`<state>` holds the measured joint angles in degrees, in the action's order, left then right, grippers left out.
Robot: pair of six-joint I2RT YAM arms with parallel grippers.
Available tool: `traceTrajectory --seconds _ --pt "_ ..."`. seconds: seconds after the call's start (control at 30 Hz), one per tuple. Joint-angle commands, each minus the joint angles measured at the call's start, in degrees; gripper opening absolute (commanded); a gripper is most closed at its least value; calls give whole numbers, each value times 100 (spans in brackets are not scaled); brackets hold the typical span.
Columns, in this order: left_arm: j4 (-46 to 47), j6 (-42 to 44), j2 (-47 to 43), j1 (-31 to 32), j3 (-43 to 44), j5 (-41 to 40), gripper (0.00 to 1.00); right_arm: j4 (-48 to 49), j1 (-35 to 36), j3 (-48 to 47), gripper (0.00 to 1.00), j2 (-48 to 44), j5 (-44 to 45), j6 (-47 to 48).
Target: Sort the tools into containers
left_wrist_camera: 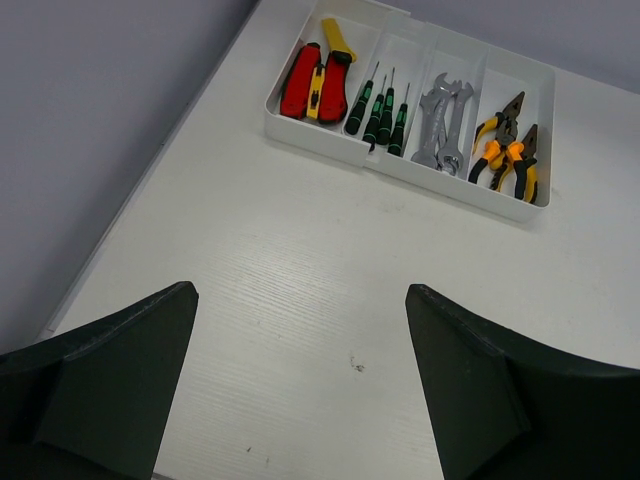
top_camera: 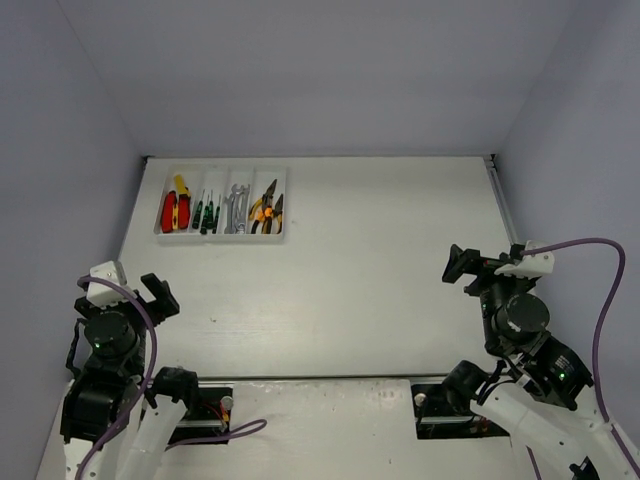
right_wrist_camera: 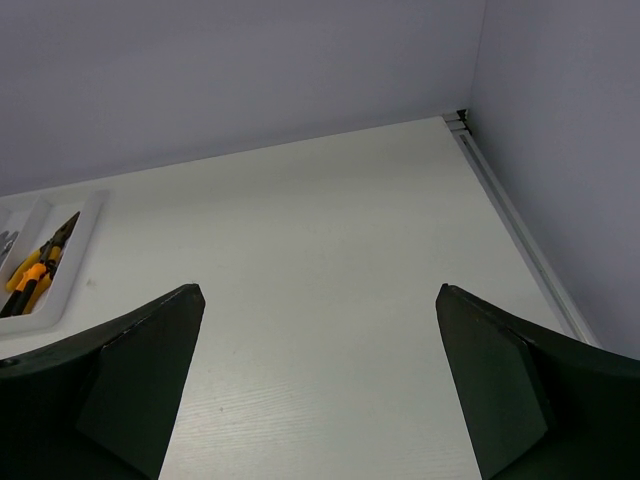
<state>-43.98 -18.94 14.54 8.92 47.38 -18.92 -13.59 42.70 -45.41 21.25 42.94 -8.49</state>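
Note:
The white tray (top_camera: 284,206) sits at the table's far left and also shows in the left wrist view (left_wrist_camera: 415,176). Its four compartments hold red and yellow utility knives (left_wrist_camera: 310,80), green-handled screwdrivers (left_wrist_camera: 380,108), silver wrenches (left_wrist_camera: 440,122) and orange-handled pliers (left_wrist_camera: 508,152). The pliers also show at the left edge of the right wrist view (right_wrist_camera: 35,270). My left gripper (top_camera: 153,293) is open and empty, raised at the near left, far from the tray. My right gripper (top_camera: 457,266) is open and empty at the near right.
Pale walls close the table at the left, back and right. A metal rail (top_camera: 500,205) runs along the table's right edge. Purple cables (top_camera: 600,290) loop over both arms. Black base mounts (top_camera: 200,405) sit at the near edge.

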Motion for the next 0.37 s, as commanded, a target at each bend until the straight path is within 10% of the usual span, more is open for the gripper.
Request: traceTrajectory --seconds 0.0,0.33 --pt "425 -40 224 -78 17 99 83 322 -7 -3 100 191 250 28" --pt "470 13 422 -219 8 334 83 319 -7 -3 100 307 268 38"
